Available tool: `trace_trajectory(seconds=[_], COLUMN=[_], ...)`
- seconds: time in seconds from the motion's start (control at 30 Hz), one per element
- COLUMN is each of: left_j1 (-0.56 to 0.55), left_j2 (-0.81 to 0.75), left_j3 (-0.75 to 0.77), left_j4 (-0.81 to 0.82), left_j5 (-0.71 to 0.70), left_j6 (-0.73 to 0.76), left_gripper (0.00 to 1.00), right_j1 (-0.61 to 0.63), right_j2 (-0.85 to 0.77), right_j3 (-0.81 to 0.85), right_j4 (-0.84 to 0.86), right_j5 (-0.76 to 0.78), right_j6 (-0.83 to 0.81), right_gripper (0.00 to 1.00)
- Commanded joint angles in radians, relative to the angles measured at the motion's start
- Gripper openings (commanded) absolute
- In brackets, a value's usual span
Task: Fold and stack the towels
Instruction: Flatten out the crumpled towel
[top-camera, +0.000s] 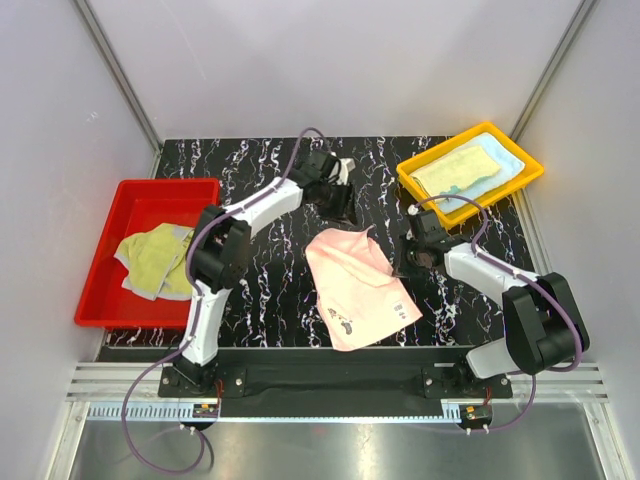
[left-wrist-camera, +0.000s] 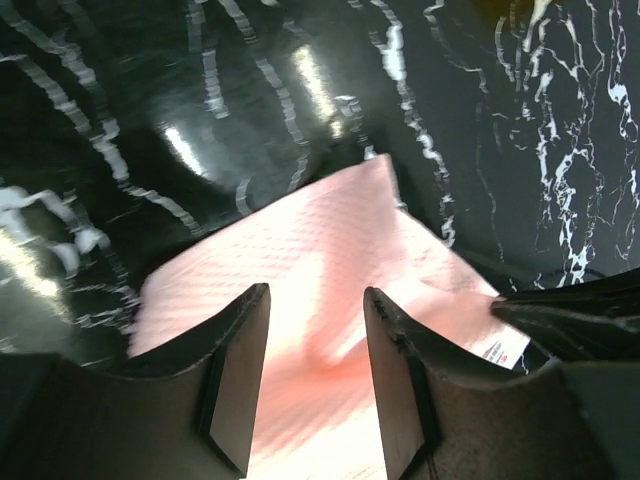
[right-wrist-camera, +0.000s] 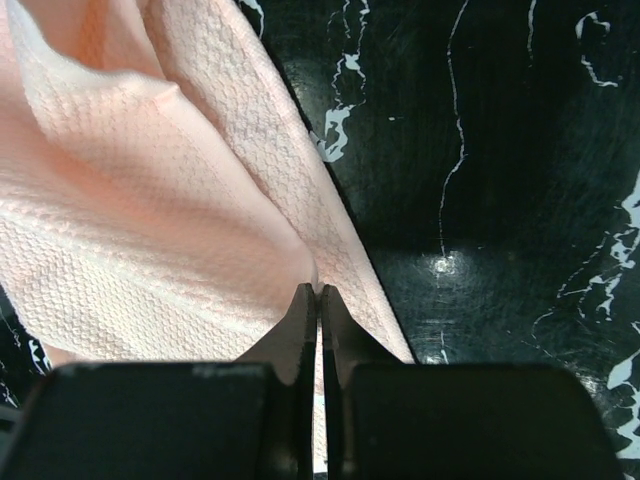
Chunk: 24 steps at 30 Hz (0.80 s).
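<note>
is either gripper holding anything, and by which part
The right gripper pinches the pink towel by its right edge; the left gripper hangs open above it, holding nothing.

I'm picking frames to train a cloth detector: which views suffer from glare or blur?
Left wrist: lamp glare on the glossy black table, its white veins smeared, and the pink towel soft and overexposed near the lens. Right wrist: towel weave crisp, one faint sheen on the table. Top external: evenly lit, sharp.

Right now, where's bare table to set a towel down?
Bare table: between left arm and pink towel; far strip between left tool and yellow tray. Crowded: centre, right tool pinching that towel; red tray holds a crumpled towel.
</note>
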Motion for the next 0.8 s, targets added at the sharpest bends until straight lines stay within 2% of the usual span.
trace_trajectory(seconds=[0.0, 0.33, 0.77], left_j1=[-0.050, -0.151, -0.216], left_j2=[0.028, 0.068, 0.163], left_j3=[0.117, 0.256, 0.288], left_j4=[-0.045, -0.101, -0.020], left_j5=[-0.084, -0.334, -0.411], left_j6=[-0.001, 0.071, 0.200], left_gripper=[0.48, 0.50, 0.50], right_j1=[0.000, -0.003, -0.002], right_j2=[-0.013, -0.022, -0.044], right_j3=[-0.011, -0.031, -0.025], right_j4=[0.075, 0.121, 0.124], right_j5=[-0.031, -0.063, -0.078], right_j6=[0.009, 0.014, 0.006], right_gripper=[0.00, 0.00, 0.00])
